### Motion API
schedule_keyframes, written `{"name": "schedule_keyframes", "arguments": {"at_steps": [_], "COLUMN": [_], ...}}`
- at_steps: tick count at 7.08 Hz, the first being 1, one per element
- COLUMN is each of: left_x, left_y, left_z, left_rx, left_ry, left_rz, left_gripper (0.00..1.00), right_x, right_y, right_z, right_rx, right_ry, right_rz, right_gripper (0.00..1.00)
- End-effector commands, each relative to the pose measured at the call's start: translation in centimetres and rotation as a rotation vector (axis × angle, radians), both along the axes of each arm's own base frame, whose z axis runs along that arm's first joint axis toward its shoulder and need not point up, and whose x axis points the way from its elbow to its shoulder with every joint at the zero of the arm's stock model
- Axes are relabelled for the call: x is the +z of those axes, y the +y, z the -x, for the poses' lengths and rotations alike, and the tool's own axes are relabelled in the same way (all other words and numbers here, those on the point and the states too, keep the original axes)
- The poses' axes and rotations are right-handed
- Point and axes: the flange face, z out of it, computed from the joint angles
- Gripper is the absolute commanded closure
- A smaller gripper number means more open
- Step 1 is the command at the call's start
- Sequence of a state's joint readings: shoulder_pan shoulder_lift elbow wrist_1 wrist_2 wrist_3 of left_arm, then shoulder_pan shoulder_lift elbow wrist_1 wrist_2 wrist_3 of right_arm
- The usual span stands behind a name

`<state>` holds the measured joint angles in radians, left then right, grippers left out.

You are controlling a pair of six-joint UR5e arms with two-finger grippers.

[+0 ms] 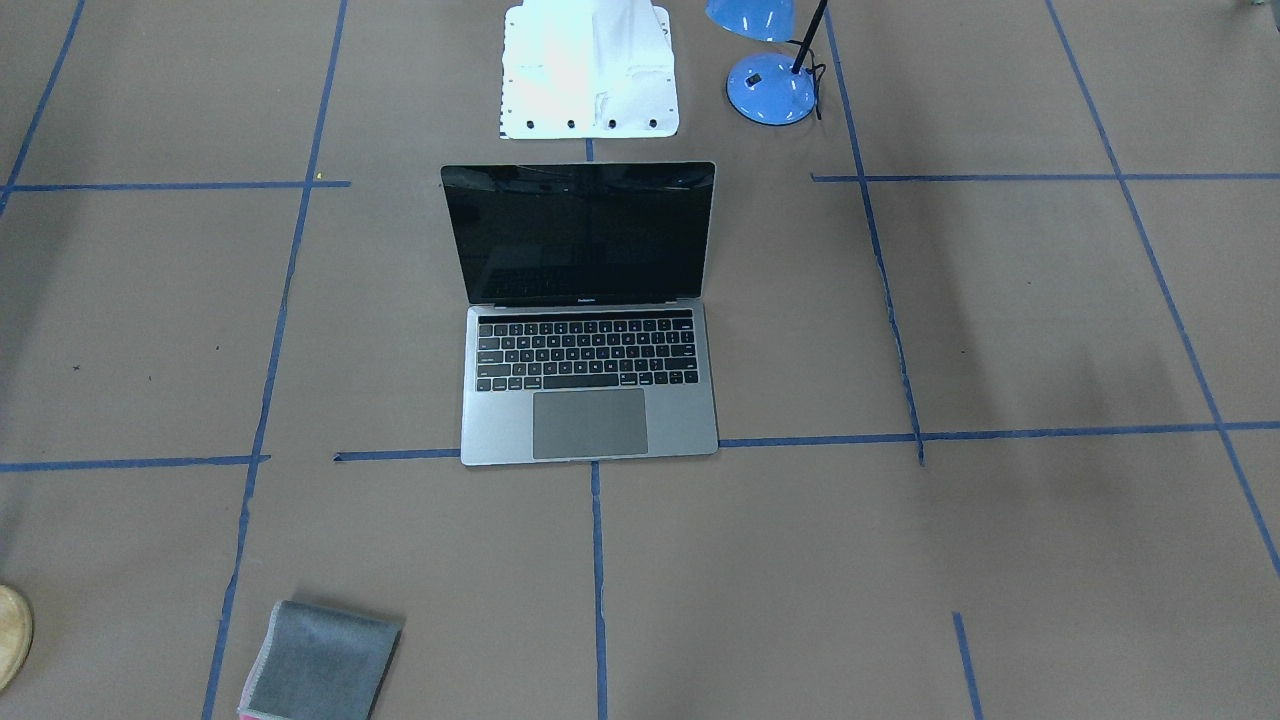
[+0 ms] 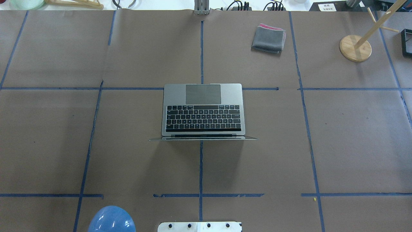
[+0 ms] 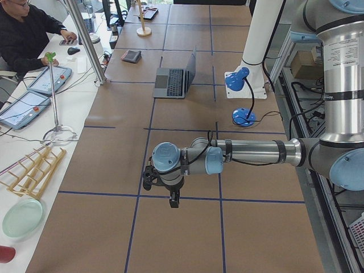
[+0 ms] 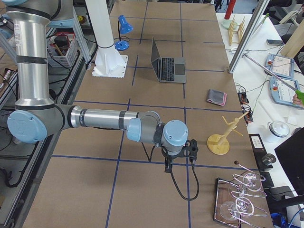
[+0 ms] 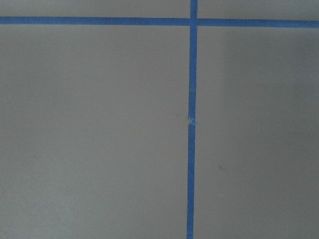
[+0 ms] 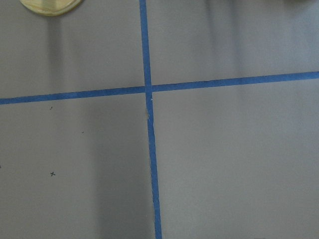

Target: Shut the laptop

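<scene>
Jaws on both arms can't be read, and the laptop (image 2: 203, 109) sits open at the centre of the table (image 2: 96, 145).
Left gripper (image 3: 172, 199) and right gripper (image 4: 167, 166) hang over bare paper at opposite table ends, well apart from the laptop. They show only side-on, so spread or closed, I cannot tell. Thin grey metal slab with a flat rectangular base, black keys, smooth grey trackpad and a glossy black screen standing near upright. Its long axis and hinge run across the table; the screen faces away from the robot, trackpad edge toward the operators' side. Matte brown paper gridded with blue tape (image 2: 201, 167). Folded grey cloth (image 2: 268, 38), blue lamp (image 1: 770, 85) and round-based wooden stand (image 2: 355, 48) sit well away.
</scene>
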<state>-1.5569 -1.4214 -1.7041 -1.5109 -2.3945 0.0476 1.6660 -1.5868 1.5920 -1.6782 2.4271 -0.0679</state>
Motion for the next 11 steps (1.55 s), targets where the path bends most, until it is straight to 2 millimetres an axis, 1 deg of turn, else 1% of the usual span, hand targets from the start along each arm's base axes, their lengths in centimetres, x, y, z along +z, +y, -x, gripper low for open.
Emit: {"name": "schedule_keyframes", "arguments": {"at_steps": [1,2,3,4,5,6,7,8,9,10,11], "left_x": [-1.3,-4.0,-8.0,-12.8,-15.9,-20.3,-24.3,-27.8,-31.5,-34.5,-38.0], "left_y": [-0.8,-1.5,-2.0,-3.1,-3.0,-3.3,-2.7,-1.6,-1.0,0.3,2.1], "left_z": [0.0,-0.1,-0.3,-0.6,-1.1,-4.2,-7.2,-9.2,-10.8,-12.1,-14.2], "left_rx": [-0.002,-0.012,-0.019,-0.074,-0.118,-0.135,-0.144,-0.158,-0.184,-0.191,-0.199], "left_ry": [0.000,0.007,0.020,0.065,0.078,0.128,0.158,0.183,0.212,0.241,0.282], "left_rz": [-0.026,-0.069,-0.125,-0.146,-0.144,-0.115,-0.089,-0.072,-0.051,-0.041,0.006], "left_gripper": [0.00,0.00,0.00,0.00,0.00,0.00,0.00,0.00,0.01,0.12,0.37], "right_x": [-0.9,-2.0,-2.6,-4.2,-5.9,-7.9,-8.7,-10.5,-15.5,-20.2,-23.0], "right_y": [-0.7,-0.9,-0.7,-1.3,-1.8,-1.8,-1.4,-1.5,-1.3,-0.1,1.6], "right_z": [-0.1,-0.1,0.0,0.1,0.2,0.4,1.5,2.6,5.4,7.2,8.4], "right_rx": [0.001,0.003,0.008,0.009,0.007,0.007,0.002,0.028,0.062,0.086,0.067], "right_ry": [0.001,0.003,0.002,0.007,0.007,-0.018,-0.122,-0.232,-0.253,-0.262,-0.273], "right_rz": [-0.018,-0.038,-0.043,-0.068,-0.099,-0.133,-0.135,-0.112,-0.054,-0.034,-0.061], "right_gripper": [0.00,0.00,0.00,0.00,0.00,0.00,0.00,0.00,0.06,0.28,0.57]}}
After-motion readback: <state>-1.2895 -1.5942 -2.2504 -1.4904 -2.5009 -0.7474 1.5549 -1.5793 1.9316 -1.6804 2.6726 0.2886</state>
